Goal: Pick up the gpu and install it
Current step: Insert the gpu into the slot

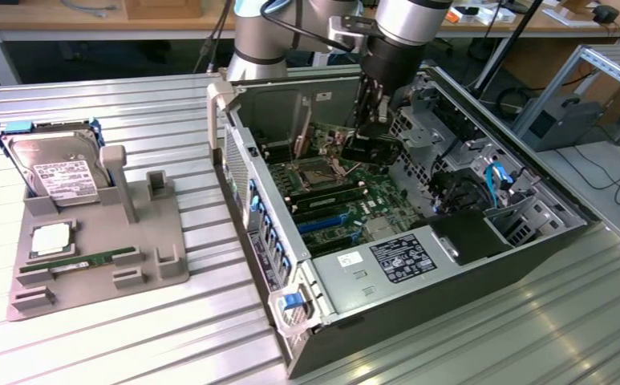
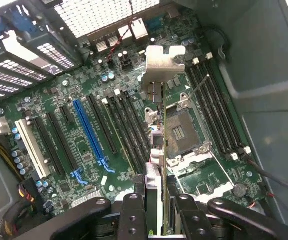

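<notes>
The arm (image 1: 406, 24) reaches down into the open computer case (image 1: 438, 321), which lies on its side on the bench (image 1: 127, 345); the jaws are closed at a narrow setting on the gpu (image 2: 155, 132), gripping it by its upper edge; the card hangs edge-down above the motherboard (image 2: 84, 100), clear of the slots; its silver bracket (image 2: 161, 64) points toward the rear wall of the case; in the wrist view the card stands between the row of black slots and the processor socket (image 2: 181, 132), with the blue slot (image 2: 90, 132) further off to one side; in the exterior view the gpu (image 1: 370, 150) shows as a dark block just under the wrist; on the exterior view's left a grey holder (image 1: 127, 257) carries a hard drive (image 1: 62, 168), standing upright, and a green memory stick (image 1: 85, 261), lying flat.
</notes>
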Available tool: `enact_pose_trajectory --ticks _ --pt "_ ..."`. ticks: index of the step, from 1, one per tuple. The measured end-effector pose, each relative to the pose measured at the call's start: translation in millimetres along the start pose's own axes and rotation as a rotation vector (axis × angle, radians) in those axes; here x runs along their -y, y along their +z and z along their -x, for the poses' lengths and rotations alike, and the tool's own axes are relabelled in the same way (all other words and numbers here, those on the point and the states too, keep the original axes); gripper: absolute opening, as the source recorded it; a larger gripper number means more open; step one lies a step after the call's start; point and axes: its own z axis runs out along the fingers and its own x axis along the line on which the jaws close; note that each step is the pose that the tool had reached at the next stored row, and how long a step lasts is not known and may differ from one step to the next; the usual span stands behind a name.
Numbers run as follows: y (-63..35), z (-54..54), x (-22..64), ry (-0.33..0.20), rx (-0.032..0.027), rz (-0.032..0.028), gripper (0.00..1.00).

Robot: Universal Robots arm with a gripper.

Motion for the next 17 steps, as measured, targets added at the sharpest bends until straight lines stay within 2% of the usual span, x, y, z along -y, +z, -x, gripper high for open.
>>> enact_pose_trajectory --ticks 17 --pt "0.1 0.0 0.0 -0.24 -0.0102 0.0058 0.27"
